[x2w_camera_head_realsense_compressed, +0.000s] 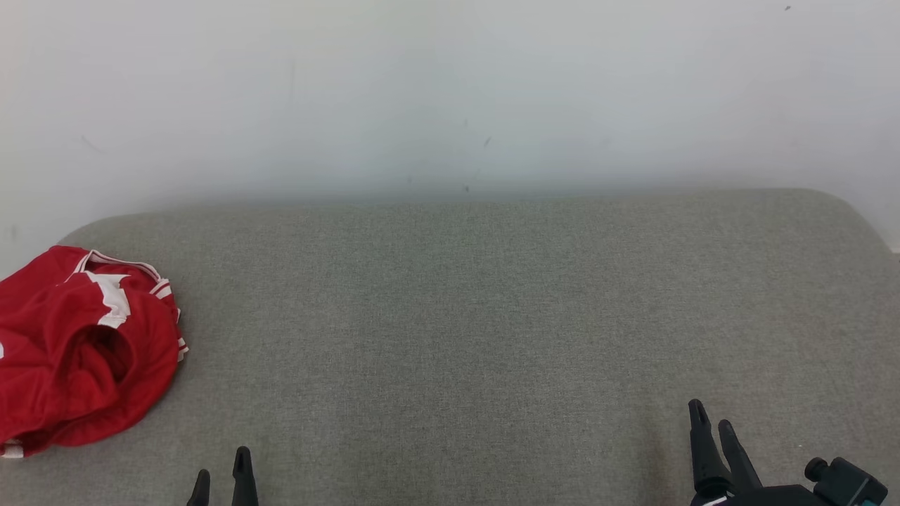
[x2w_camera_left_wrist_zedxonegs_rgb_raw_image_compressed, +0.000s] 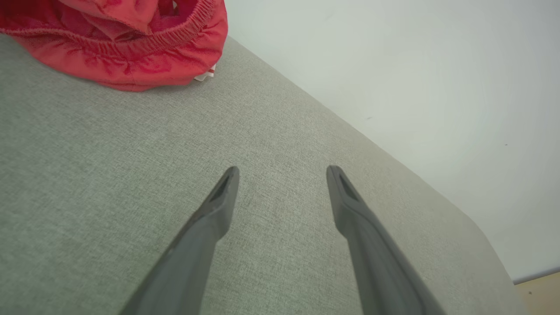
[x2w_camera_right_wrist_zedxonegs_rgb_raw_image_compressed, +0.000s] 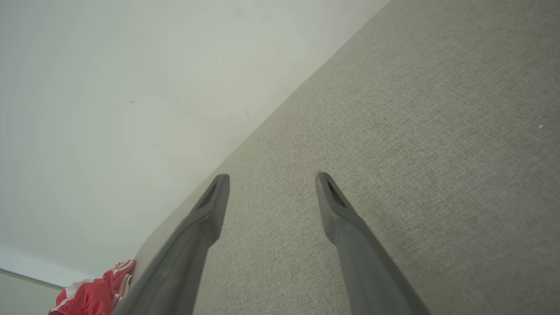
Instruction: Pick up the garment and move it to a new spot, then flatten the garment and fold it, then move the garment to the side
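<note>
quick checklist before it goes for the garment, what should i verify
1. left fingers open: ok
2. right fingers open: ok
3. neither pair holds anything: ok
4. garment lying free on the grey surface, left fingers apart from it: ok
5. whole garment in head view: not ok, cut off by the left edge
6. garment flat: not ok, a crumpled heap

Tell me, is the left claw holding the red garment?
No, the left claw is open over the grey surface, clear of the garment.
</note>
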You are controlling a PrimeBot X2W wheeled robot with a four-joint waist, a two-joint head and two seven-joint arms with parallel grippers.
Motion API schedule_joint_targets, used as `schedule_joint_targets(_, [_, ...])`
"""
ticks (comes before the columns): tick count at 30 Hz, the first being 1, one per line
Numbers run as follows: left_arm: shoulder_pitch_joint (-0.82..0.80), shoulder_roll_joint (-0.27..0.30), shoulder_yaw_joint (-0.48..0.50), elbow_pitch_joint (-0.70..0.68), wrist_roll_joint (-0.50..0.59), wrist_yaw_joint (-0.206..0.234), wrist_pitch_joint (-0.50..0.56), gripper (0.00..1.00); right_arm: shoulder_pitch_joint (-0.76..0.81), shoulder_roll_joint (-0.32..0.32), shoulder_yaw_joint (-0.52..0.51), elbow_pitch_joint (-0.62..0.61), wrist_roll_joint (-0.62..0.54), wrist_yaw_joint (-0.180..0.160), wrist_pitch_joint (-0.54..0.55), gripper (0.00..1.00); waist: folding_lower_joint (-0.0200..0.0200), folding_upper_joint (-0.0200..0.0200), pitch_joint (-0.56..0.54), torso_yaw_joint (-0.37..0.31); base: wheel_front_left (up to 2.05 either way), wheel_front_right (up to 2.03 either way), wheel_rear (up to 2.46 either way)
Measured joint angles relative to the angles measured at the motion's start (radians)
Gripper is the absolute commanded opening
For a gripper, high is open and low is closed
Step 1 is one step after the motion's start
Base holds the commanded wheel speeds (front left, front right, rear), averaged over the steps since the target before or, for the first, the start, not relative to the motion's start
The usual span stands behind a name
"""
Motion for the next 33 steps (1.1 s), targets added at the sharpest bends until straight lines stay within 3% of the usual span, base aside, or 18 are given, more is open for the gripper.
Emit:
schedule_joint_targets(16, [0.017,0.022,-0.031,0.006,0.207,0.016,-0.043,1.0,0.014,0.003,0.003,-0.005,-0.207,0.001,-0.042,1.0,0.0,0.0,-0.015,-0.002,0.0,0.0,0.0])
schedule_joint_targets(33, [0.026,0.04,-0.038,-0.009,0.351,0.035,-0.081,1.0,0.016,0.003,0.022,0.007,-0.376,0.001,-0.081,1.0,0.0,0.0,-0.022,-0.002,0.0,0.0,0.0])
